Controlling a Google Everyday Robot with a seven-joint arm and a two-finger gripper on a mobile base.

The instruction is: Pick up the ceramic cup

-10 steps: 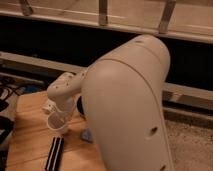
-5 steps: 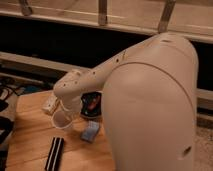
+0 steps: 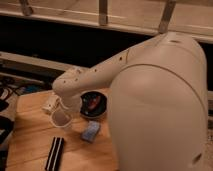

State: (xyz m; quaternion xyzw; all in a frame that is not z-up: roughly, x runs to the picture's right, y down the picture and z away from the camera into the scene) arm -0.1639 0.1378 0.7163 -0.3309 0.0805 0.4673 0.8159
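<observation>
Wooden worktop (image 3: 35, 145) fills your lower left view. Your gripper (image 3: 59, 116) sits near its middle, holding up the ceramic cup (image 3: 61, 119); the fingers are clamped on it. Nearby: a black bowl (image 3: 94, 104), a blue object (image 3: 90, 132), and a black bar (image 3: 54, 153) at the front edge.

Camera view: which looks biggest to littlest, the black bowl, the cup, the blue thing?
1. black bowl
2. ceramic cup, at the pincer
3. blue thing, about cup-sized, so that order is unsure.

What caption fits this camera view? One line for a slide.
Gripper holding the ceramic cup above the wooden table, beside a black bowl.
</observation>
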